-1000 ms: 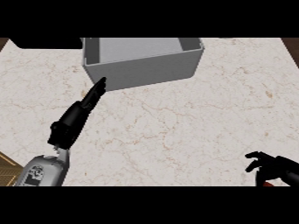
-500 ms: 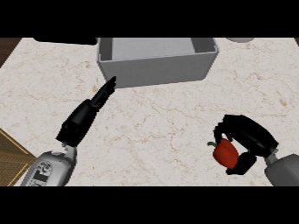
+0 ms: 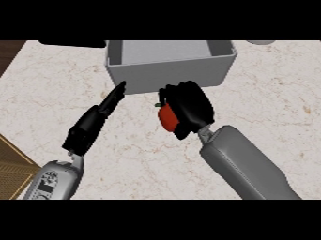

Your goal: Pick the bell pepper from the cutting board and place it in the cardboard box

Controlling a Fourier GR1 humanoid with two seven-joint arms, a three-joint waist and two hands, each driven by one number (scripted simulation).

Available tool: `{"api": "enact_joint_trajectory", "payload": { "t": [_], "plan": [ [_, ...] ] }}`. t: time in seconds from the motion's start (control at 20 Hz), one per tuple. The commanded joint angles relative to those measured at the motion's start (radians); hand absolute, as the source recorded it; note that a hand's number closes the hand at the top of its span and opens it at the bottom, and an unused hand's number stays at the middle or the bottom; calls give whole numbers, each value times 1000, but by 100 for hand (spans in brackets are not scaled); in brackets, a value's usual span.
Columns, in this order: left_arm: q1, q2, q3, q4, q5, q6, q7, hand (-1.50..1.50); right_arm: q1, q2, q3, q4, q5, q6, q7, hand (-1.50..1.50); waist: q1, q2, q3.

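head view: right hand [image 3: 188, 107] curls round the bell pepper [image 3: 167, 119], near the box [image 3: 170, 75] front edge. left hand [image 3: 94, 123] is straight, fingers together.

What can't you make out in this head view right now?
All in the head view:
1. The bell pepper is mostly hidden by the right hand curled round it; only its left side shows.
2. The box: far wall cut off at the top.
3. The dark object, top left: cut off at the top, unidentifiable.
4. The brown basket, lower left: cut off by the left edge.
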Motion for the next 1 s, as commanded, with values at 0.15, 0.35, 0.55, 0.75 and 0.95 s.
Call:
{"api": "enact_joint_trajectory", "payload": {
  "t": [0.15, 0.35, 0.55, 0.75, 0.95],
  "plan": [
    [-6, 17, 39, 9, -6, 6, -5, 0, -285, 134, 98, -78, -85, 77, 322, 150, -44, 1, 5],
    [17, 9, 41, 12, -13, 12, -31, 0, -404, 136, 95, -122, -158, 17, 448, 150, -48, 1, 5],
    [10, 2, 60, 39, -2, 3, -49, 0, -472, 137, 72, -121, -195, -32, 553, 150, -57, 2, 5],
    [12, -9, 43, -11, -21, 13, 19, 0, -524, 137, -6, -42, -189, -68, 542, 150, -62, 2, 5],
    [65, -9, 38, -16, -25, 0, -46, 0, -622, 137, -65, 52, -177, -55, 552, 150, -60, 2, 5]
  ]
}}
